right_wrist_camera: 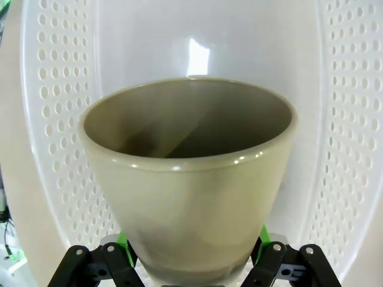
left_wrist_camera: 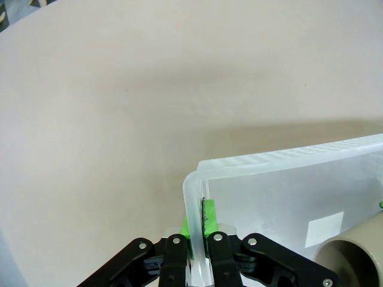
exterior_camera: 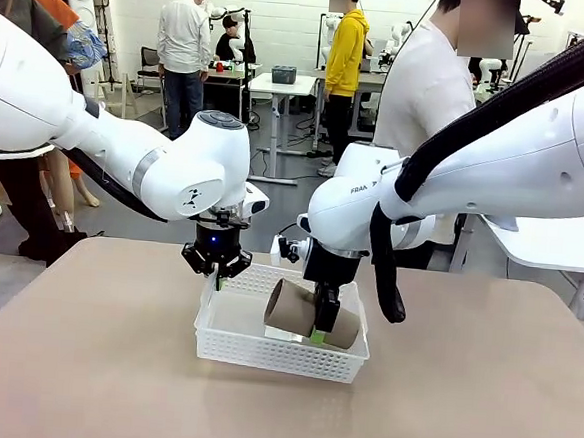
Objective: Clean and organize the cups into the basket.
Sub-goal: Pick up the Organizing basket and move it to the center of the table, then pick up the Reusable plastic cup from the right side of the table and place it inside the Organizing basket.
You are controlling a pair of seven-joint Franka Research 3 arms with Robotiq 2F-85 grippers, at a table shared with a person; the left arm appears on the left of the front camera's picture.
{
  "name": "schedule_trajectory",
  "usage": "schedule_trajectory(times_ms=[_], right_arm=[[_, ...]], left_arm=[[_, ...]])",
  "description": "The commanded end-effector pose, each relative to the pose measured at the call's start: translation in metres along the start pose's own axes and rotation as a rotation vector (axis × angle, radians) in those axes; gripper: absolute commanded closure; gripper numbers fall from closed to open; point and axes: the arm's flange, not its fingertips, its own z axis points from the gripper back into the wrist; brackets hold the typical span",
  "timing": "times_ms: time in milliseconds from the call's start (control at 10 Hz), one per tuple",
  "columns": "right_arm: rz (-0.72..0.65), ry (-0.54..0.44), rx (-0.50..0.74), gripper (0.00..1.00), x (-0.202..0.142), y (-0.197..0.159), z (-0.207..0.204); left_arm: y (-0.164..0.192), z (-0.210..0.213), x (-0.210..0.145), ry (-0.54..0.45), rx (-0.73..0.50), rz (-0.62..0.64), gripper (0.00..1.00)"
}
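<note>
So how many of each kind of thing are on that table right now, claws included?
Tan-brown matte tapered cup: 1
White perforated plastic basket: 1
Black green-padded claws: 2, left claw, right claw
Total: 4

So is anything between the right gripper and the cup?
No, nothing visible. The right gripper has a finger on each side of the cup, which lies sideways in the basket. The left gripper pinches the basket's rim, out of the way.

cup cut by corner, basket cropped at edge
</note>
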Motion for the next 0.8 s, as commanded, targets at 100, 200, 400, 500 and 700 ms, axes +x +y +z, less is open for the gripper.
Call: schedule_trajectory(times_ms=[100,200,400,500,700], right_arm=[[-0.021,0.021,0.021,0.0,0.0,-0.001,0.004],[-0.021,0.016,0.021,0.0,0.001,-0.001,0.006],[-0.018,-0.008,0.016,0.0,0.0,0.002,0.015],[-0.011,-0.047,-0.008,0.0,-0.004,0.007,0.032],[0.005,-0.19,-0.102,0.0,-0.026,0.029,0.095]], left_arm=[[0.0,0.0,0.001,0.0,0.0,0.001,1.0],[0.0,0.0,0.001,0.0,0.0,0.001,1.0],[0.0,0.0,0.001,0.0,0.0,0.001,1.0],[0.0,0.0,0.001,0.0,0.0,0.001,1.0],[0.0,0.0,0.001,0.0,0.0,0.001,1.0]])
